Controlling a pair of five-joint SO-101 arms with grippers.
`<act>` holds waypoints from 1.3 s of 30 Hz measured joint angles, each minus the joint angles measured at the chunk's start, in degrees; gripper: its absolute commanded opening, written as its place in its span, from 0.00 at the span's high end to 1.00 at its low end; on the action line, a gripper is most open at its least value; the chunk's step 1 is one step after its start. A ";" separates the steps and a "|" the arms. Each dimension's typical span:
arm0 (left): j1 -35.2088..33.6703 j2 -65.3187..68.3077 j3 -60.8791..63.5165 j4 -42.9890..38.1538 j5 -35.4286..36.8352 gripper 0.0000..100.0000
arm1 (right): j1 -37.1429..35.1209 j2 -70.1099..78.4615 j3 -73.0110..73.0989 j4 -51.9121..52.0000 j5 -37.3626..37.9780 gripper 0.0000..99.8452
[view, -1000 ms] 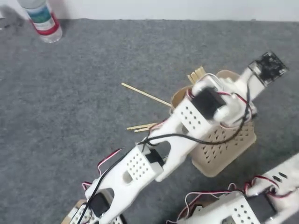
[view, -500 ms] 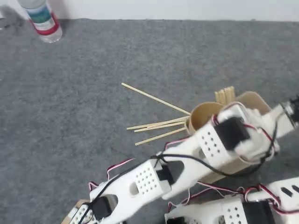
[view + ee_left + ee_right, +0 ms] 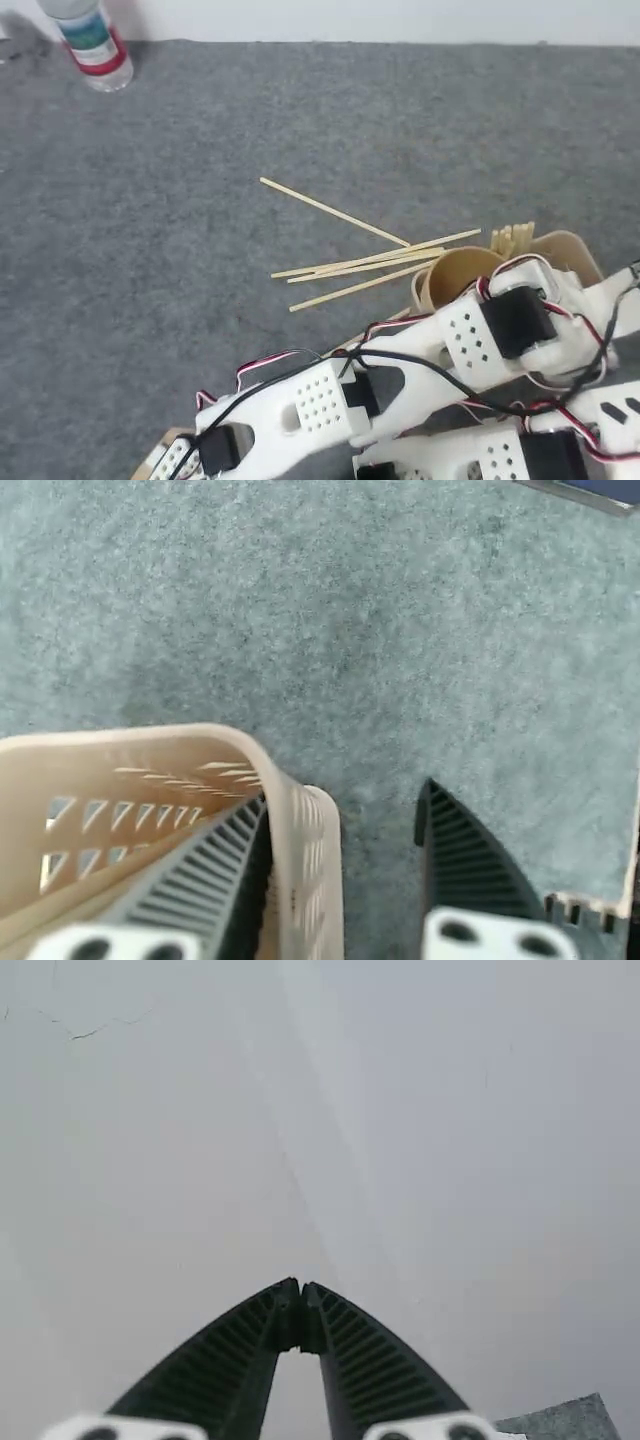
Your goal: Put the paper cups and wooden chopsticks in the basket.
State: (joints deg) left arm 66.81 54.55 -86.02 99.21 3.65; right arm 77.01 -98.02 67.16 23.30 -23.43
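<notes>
Across the basket (image 3: pixel 310 880) wall, left jaws apart, seemingly not pinching, right jaws closed, empty.

A clear plastic bottle with a red and teal label (image 3: pixel 92 40) stands at the far left corner of the grey felt-covered desk (image 3: pixel 190 140), near the white wall (image 3: pixel 400 18).

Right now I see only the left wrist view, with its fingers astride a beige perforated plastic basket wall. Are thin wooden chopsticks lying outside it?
Observer: Yes. The high view shows several loose wooden chopsticks on the grey carpet.
Operator: Any gathered up?
Observer: A bundle of chopsticks stands upright beside a brown paper cup.
Operator: And the right gripper?
Observer: Shut, holding nothing, facing a pale blank surface.
</notes>
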 measured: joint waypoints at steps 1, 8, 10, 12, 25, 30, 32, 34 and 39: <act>0.00 0.00 0.00 0.00 0.79 0.70 | 0.00 0.00 0.00 0.00 0.00 0.99; -0.18 0.00 0.00 0.00 2.20 0.70 | 0.00 0.00 0.00 0.00 0.00 0.99; -0.79 0.00 0.00 0.00 2.20 0.70 | 0.00 0.00 0.00 0.00 0.00 0.99; -1.76 0.00 -1.14 0.00 2.29 0.70 | 0.00 0.00 0.00 0.00 0.00 0.99; -3.69 0.00 -7.91 0.00 2.55 0.70 | 0.00 0.00 0.26 -0.18 0.00 0.99; -2.90 0.00 -7.91 0.09 2.55 0.70 | 0.00 0.00 0.35 -0.18 0.00 0.99; -3.34 0.00 -7.91 0.00 2.55 0.70 | 0.00 0.00 0.35 -0.18 0.00 0.99; -4.22 0.00 -7.91 -1.32 1.58 0.70 | 0.00 0.00 0.35 -0.18 0.00 0.99; -9.14 2.02 -7.74 -2.99 0.26 0.70 | 0.00 0.00 0.35 -0.18 0.00 0.99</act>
State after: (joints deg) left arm 57.67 56.57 -93.76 96.22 3.91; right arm 77.01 -98.02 67.52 23.12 -23.43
